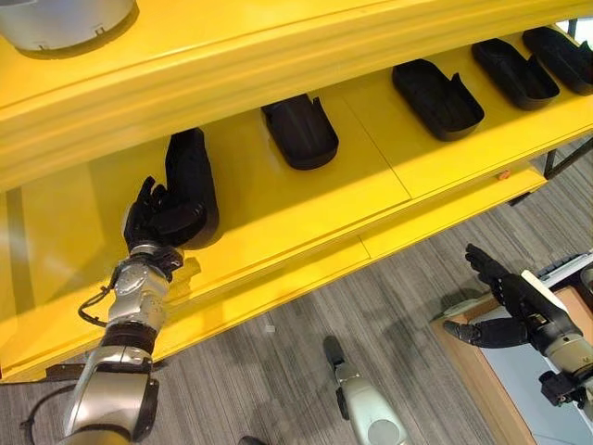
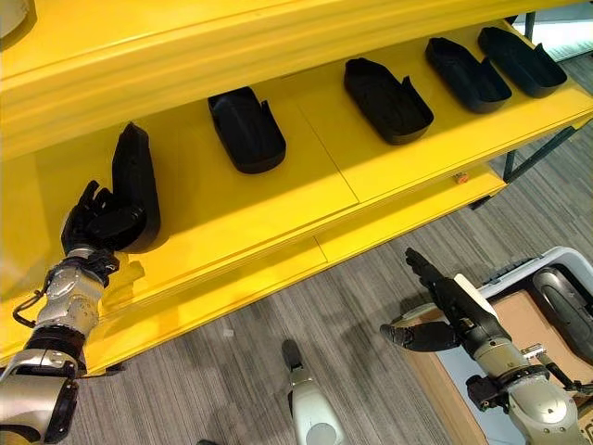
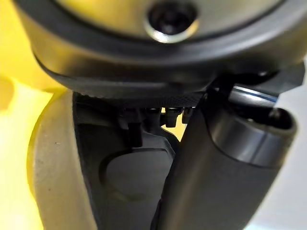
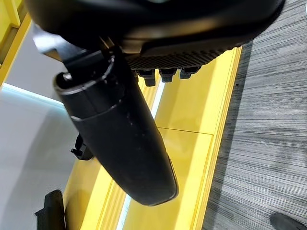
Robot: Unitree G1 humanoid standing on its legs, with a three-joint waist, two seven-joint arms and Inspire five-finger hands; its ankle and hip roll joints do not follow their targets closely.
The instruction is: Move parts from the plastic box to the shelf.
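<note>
Nearest, at four o'clock: right hand (image 2: 463, 315) low over the floor (image 1: 306, 315), fingers straight, thumb apart, holding nothing. At nine o'clock: left hand (image 1: 157, 218) curled round a black part (image 1: 190, 181) resting on the yellow shelf (image 1: 278, 199). Beyond, toward two o'clock: four more parts (image 2: 246, 128), five altogether.

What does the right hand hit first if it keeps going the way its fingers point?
Probably the front edge of the yellow shelf. The right hand hangs open over the floor, fingers aimed up toward the shelf, with only bare floor between. Depth is unclear, so it might pass beneath the edge.
</note>
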